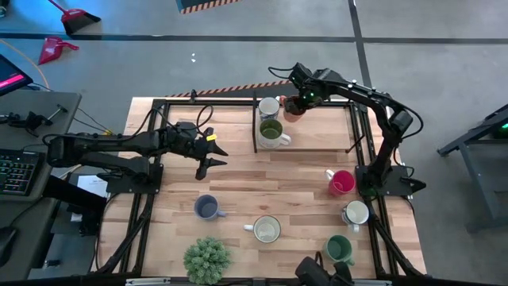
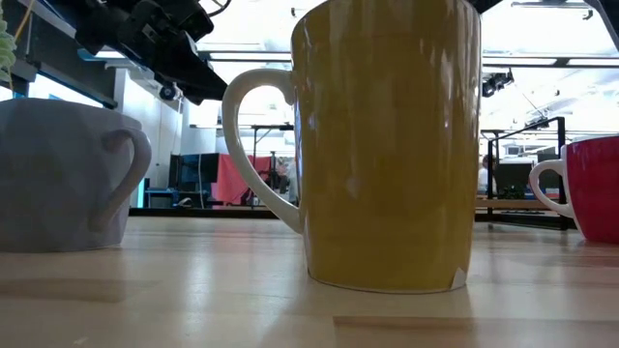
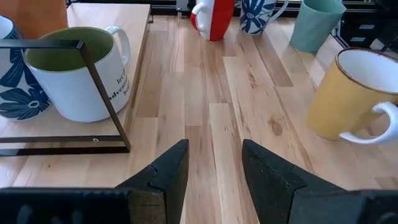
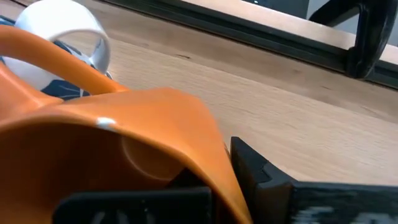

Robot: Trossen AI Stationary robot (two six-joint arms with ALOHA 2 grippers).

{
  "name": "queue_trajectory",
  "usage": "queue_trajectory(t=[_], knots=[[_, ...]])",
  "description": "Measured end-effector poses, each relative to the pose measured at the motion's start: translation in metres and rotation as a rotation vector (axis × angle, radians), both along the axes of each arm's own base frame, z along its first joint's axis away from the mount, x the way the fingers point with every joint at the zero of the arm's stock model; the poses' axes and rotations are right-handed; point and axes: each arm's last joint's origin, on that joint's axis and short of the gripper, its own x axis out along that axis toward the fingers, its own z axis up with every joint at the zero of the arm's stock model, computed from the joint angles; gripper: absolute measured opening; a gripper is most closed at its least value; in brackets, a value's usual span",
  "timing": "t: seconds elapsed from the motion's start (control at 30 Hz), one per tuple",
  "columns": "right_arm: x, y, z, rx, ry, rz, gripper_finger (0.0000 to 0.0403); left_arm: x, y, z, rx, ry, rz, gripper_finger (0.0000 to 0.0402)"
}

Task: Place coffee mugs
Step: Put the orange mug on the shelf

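High view: right tool (image 1: 298, 102) is clamped on the orange mug (image 4: 106, 149) above the raised shelf (image 1: 317, 139), crowding 2 mugs there; a knock could topple them. Left tool (image 1: 208, 152) hangs apart, empty.

around the table we see a grey floor (image 1: 238, 56) with a dark seam, a red dustpan (image 1: 55, 49), and a keyboard (image 1: 17, 165) on a side desk.
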Motion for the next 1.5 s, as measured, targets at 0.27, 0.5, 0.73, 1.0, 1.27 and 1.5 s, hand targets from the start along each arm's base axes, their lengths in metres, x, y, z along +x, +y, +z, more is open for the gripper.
queue_trajectory(t=[0.27, 0.5, 0.73, 1.0, 1.27, 1.5], knots=[[-0.001, 0.002, -0.001, 0.006, 0.028, -0.011, 0.0, 0.0, 0.0, 0.0, -0.004, 0.0, 0.002, 0.0138], [-0.003, 0.003, -0.001, 0.023, 0.039, -0.072, 0.0, 0.0, 0.0, 0.0, -0.005, 0.001, 0.003, 0.0138], [0.0, 0.005, -0.004, 0.011, 0.064, -0.06, 0.0, 0.0, 0.0, 0.0, -0.011, 0.001, 0.006, 0.0138], [0.003, 0.005, -0.011, 0.025, 0.074, -0.104, 0.0, 0.0, 0.0, 0.0, -0.011, 0.002, 0.007, 0.0138], [0.011, 0.001, -0.026, 0.038, 0.091, -0.07, 0.0, 0.0, 0.0, 0.0, -0.004, 0.001, 0.003, 0.0138], [0.015, -0.002, -0.034, 0.051, 0.097, -0.059, 0.0, 0.0, 0.0, 0.0, -0.01, 0.001, 0.007, 0.0138]])
